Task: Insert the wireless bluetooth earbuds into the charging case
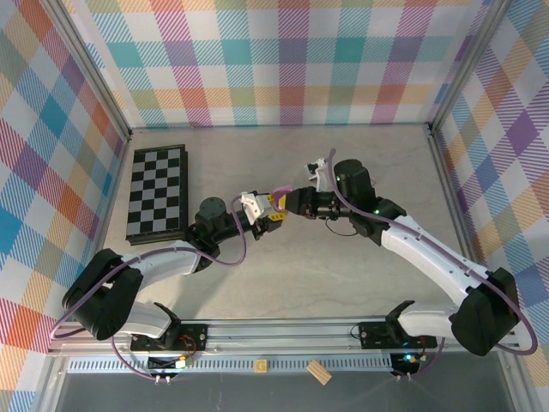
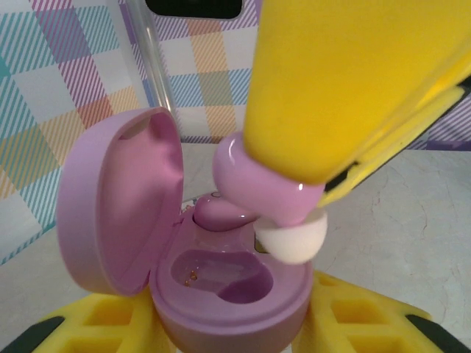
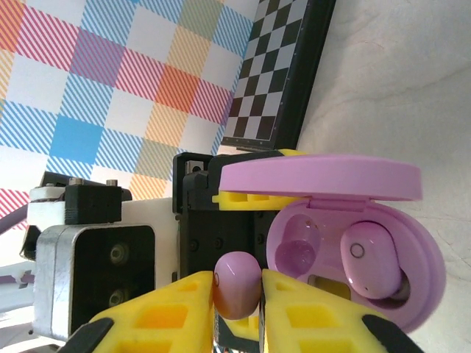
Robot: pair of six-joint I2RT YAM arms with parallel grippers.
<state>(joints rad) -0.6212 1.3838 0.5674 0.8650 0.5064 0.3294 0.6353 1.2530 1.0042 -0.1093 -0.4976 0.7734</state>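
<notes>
Pastel plaid walls (image 1: 283, 60) enclose a pale, stone-look tabletop (image 1: 343, 283) on three sides. A black-and-white chessboard (image 1: 157, 190) lies flat, well to the left of the left tool (image 1: 270, 213).

Bright even light, soft shadows, foreground blurred

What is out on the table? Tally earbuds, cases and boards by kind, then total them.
lilac earbuds: 2 (held earbud in the right pincer; seated earbud)
charging case: 1
chessboard: 1
Total: 4
</notes>
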